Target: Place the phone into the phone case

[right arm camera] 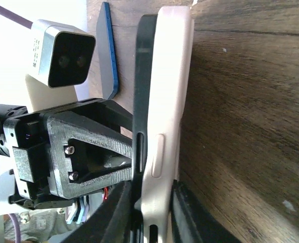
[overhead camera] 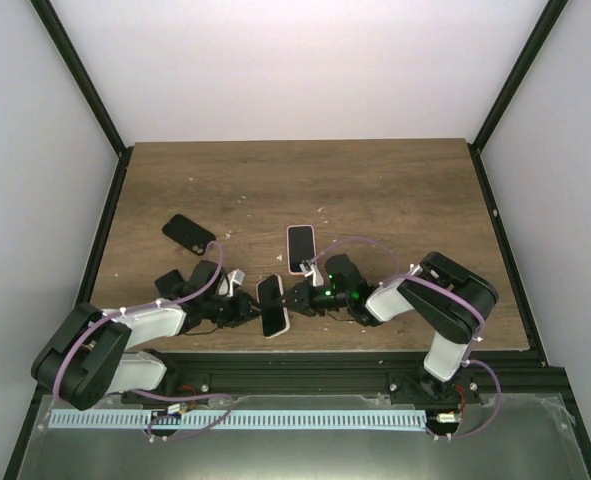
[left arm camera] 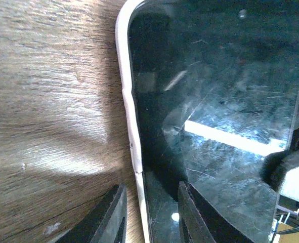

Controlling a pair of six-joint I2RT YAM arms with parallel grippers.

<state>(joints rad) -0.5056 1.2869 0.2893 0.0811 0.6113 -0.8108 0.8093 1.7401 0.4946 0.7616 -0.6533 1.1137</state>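
At the side edges, the left tool (left arm camera: 150, 217) stands part open around, and the right tool (right arm camera: 153, 215) is closing on, the stiff, slippery phone (left arm camera: 215, 101) partly in its bendy phone case (right arm camera: 170, 76).

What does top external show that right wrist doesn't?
Only top external: a second phone, pink-rimmed, lying farther back on the table. Only right wrist: the side profile, with the phone as a dark slab lying against the pink case, not sunk into it. Both: left hand and right hand meeting at that phone and case.
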